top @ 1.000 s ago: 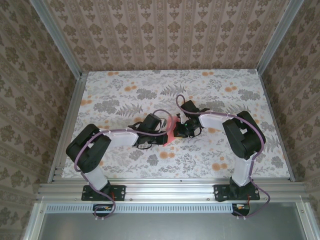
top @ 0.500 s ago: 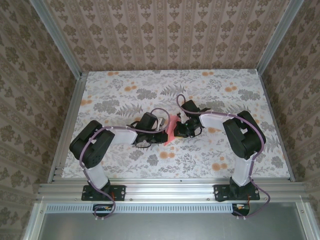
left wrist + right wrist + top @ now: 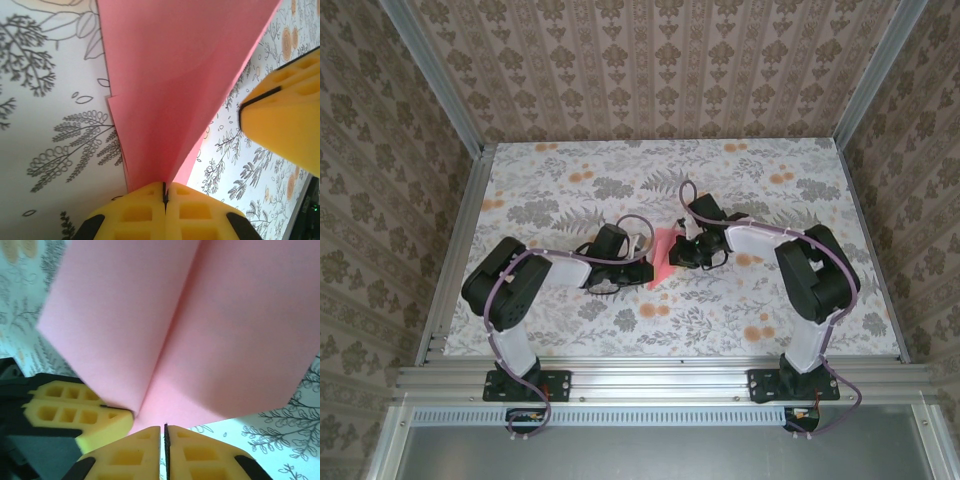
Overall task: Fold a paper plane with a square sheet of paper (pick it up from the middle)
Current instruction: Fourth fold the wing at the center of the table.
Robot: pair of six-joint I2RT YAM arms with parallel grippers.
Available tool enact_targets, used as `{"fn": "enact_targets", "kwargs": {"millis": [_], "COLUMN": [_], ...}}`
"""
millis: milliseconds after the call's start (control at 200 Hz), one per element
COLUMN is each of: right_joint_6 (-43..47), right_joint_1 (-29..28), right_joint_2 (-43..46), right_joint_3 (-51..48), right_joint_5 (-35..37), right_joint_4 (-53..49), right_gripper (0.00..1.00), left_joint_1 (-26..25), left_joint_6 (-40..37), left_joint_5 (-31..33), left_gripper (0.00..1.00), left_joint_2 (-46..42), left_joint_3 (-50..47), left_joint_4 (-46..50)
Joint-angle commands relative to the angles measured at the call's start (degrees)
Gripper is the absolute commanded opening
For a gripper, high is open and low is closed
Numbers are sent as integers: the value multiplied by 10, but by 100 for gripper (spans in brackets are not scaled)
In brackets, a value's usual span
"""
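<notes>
The pink sheet of paper [image 3: 664, 256] hangs above the middle of the table, folded in layers along a centre crease [image 3: 170, 340]. My left gripper [image 3: 646, 270] comes in from the left and is shut on its narrow end [image 3: 155, 150], where the layers run down into the closed jaws [image 3: 164, 188]. From the right, my right gripper [image 3: 677, 254] meets the paper's lower edge [image 3: 210, 390] with its jaws [image 3: 164, 429] closing on it. Each wrist view shows the other gripper's yellow fingers [image 3: 285, 125] [image 3: 75, 410] close by.
The table [image 3: 570, 190] has a grey leaf print with orange flowers [image 3: 755, 332]. Patterned walls and aluminium rails [image 3: 460, 250] close in the left, right and back. Both arms bend inward over the table's centre, their cables looping above them.
Both grippers and the paper have stayed about where they were. The left elbow has swung back and the paper now shows a broader face to the top camera.
</notes>
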State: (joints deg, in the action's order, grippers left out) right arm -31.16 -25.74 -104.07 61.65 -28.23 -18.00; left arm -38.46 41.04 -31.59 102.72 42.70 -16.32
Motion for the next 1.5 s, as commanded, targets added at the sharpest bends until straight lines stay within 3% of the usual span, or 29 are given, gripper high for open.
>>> {"fn": "enact_targets", "kwargs": {"millis": [0, 405, 745, 1035, 1190, 1495], "right_joint_6": [-31, -127, -132, -138, -144, -147], "right_joint_1": [2, 2, 3, 7, 9, 10], "right_joint_2": [27, -34, -77, -88, -86, -86], "right_joint_3": [-11, -9, 14, 13, 13, 14], "right_joint_5": [-40, -108, -79, -50, -44, -42], "right_joint_4": [49, 185, 186, 181, 185, 183], "right_gripper": [10, 6, 6, 5, 5, 5], "left_joint_1": [7, 30, 36, 35, 27, 11], "left_joint_6": [25, 65, 72, 51, 26, 1], "left_joint_5": [-15, -49, -69, -57, -35, -10], "left_gripper": [0, 0, 0, 22, 28, 15], "left_joint_2": [13, 37, 44, 26, 21, 22], "left_joint_3": [-11, -14, -15, -16, -8, 5], "left_joint_4": [-2, -37, -46, -22, 21, 66]}}
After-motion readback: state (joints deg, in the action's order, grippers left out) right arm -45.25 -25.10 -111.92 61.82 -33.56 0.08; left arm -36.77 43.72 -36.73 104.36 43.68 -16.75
